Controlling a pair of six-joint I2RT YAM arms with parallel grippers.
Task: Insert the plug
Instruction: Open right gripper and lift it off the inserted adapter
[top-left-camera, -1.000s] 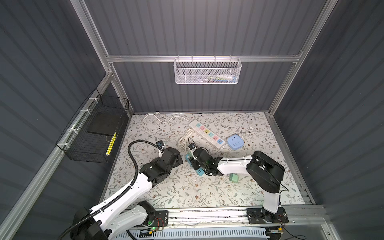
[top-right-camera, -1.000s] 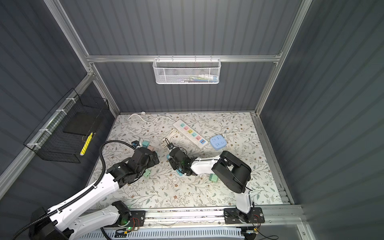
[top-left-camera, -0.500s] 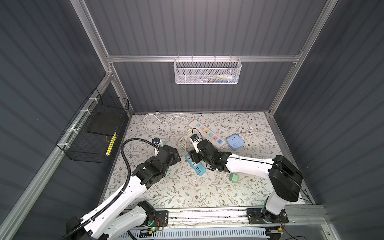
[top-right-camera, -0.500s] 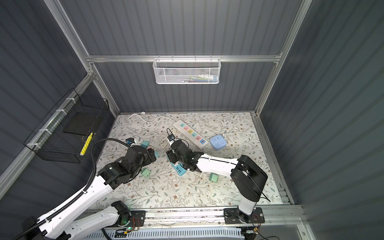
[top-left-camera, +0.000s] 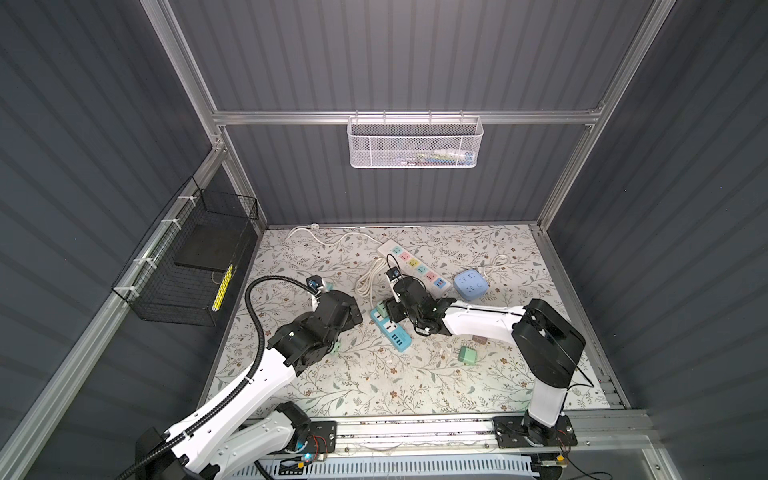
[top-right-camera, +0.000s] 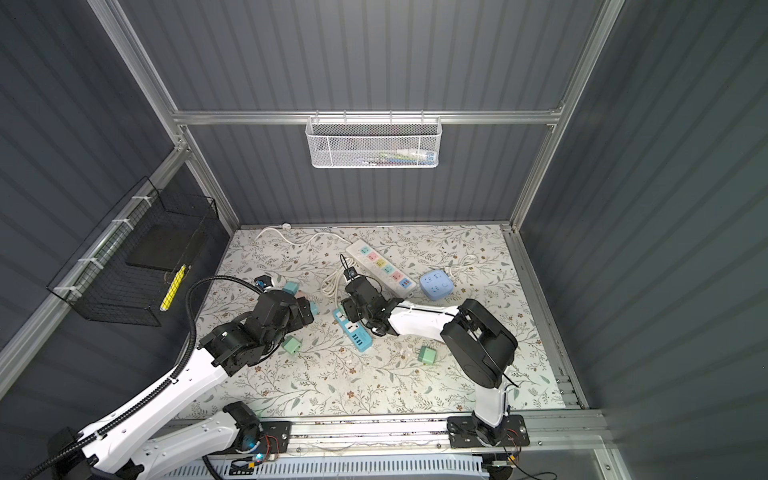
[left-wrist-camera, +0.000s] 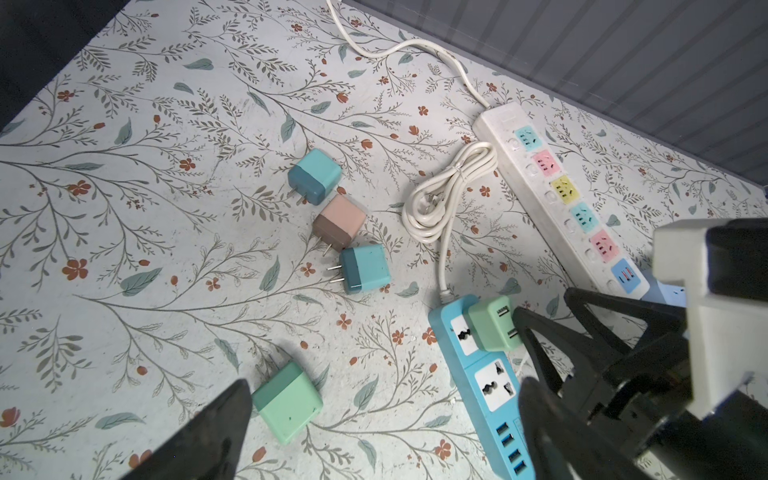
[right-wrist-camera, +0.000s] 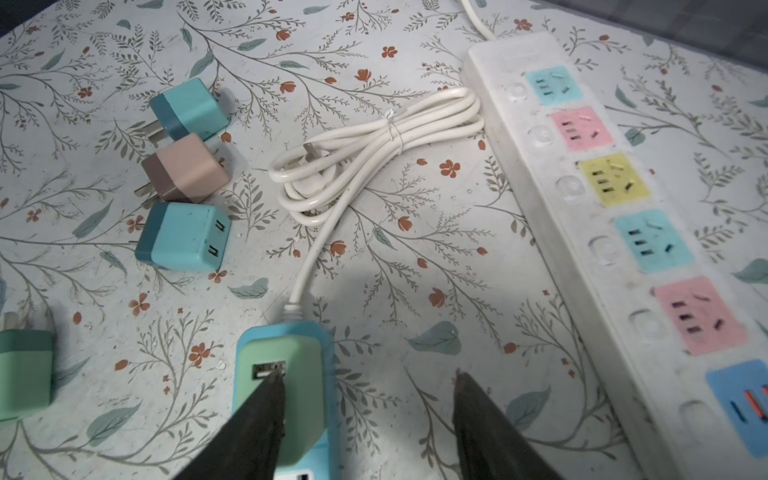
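Floral mat (top-left-camera: 374, 374): green plug (right-wrist-camera: 305, 357) seated, blue strip (left-wrist-camera: 490, 386) end.

Both top views look steeply down from high at the front of the cell, far off, and share nearly everything: the whole floral mat (top-left-camera: 374, 386) and the white basket (top-left-camera: 415, 143) on the back wall (top-left-camera: 374, 191). The left wrist camera looks slantwise across the mat from close by, toward the back wall. The right wrist camera sits even nearer, facing much the same way. Both wrist views share the blue power strip (left-wrist-camera: 490, 399), the coiled cable (left-wrist-camera: 457, 170) and the white power strip (left-wrist-camera: 561, 195).
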